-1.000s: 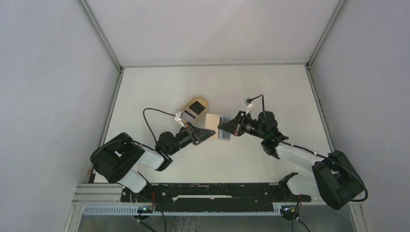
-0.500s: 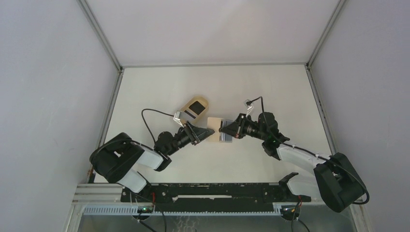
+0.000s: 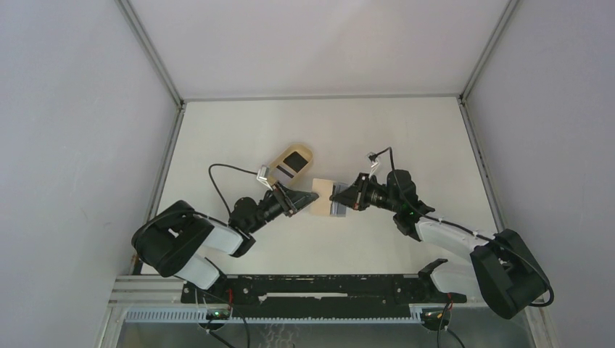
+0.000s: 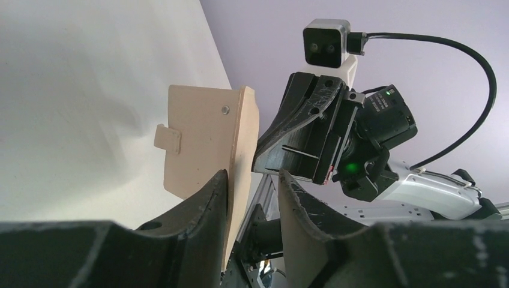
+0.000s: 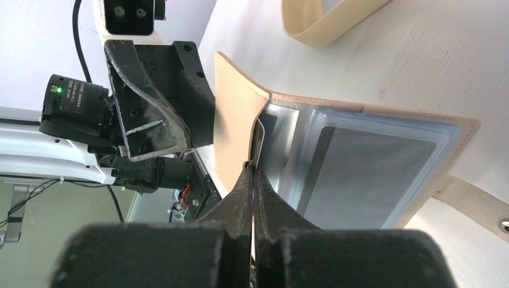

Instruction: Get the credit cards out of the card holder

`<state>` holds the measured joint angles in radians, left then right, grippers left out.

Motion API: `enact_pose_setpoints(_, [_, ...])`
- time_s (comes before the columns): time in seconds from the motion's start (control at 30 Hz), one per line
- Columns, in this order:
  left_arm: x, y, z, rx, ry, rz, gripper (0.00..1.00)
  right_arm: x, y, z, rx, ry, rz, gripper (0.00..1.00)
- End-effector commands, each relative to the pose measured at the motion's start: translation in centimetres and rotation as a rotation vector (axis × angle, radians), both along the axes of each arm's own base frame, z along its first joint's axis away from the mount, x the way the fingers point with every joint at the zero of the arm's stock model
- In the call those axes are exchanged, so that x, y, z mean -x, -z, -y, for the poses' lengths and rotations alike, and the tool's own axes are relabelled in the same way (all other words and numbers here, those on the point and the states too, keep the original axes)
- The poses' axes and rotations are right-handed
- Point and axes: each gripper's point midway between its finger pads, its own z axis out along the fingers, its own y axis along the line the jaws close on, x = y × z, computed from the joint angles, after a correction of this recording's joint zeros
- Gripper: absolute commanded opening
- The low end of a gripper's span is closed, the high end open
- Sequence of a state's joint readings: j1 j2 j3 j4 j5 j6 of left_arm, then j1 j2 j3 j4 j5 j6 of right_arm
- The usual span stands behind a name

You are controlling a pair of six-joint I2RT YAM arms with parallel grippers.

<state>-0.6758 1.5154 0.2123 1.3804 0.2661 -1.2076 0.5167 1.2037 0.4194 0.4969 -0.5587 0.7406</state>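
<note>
The tan card holder (image 3: 321, 201) lies open between my two grippers, grey-blue inside (image 5: 372, 174) facing up. One tan flap (image 4: 204, 138) with its snap tab (image 4: 168, 139) stands upright. My left gripper (image 4: 253, 175) is open, with the flap's edge between the jaws against the left finger (image 4: 204, 204). In the top view the left gripper (image 3: 303, 197) sits at the holder's left side. My right gripper (image 5: 254, 171) is shut on the thin edge of a credit card (image 5: 258, 141) at the holder's fold. It sits at the holder's right side (image 3: 338, 196). A dark grey card fills the flat pocket.
A beige oval tray (image 3: 279, 158) with a black card (image 3: 292, 171) in it stands just behind and left of the holder; its rim shows in the right wrist view (image 5: 318, 24). Both arms' cables arch above the wrists. Grey walls close the table on three sides.
The right gripper and the card holder have shifted slightly toward the near edge. The right gripper has stayed pinched at the fold.
</note>
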Motion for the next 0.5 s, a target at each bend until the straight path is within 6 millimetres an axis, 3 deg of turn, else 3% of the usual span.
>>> enact_pose_setpoints(0.0, [0.3,-1.2,-0.6,0.035,-0.007,0.034,0.38,-0.1,-0.9,0.4,-0.001,0.002,0.057,0.0])
enact_pose_setpoints(0.13, [0.3,-1.1,-0.7,0.033,-0.009,0.028,0.27,-0.1,-0.8,0.7,0.002,0.005,0.058,0.0])
enact_pose_setpoints(0.33, [0.3,-1.1,-0.7,0.036,-0.008,0.024,0.02,-0.1,-0.7,1.0,0.005,0.011,0.058,0.0])
enact_pose_setpoints(0.47, [0.2,-1.0,-1.0,0.035,-0.01,0.023,0.0,-0.1,-0.5,1.5,0.014,0.018,0.054,0.0])
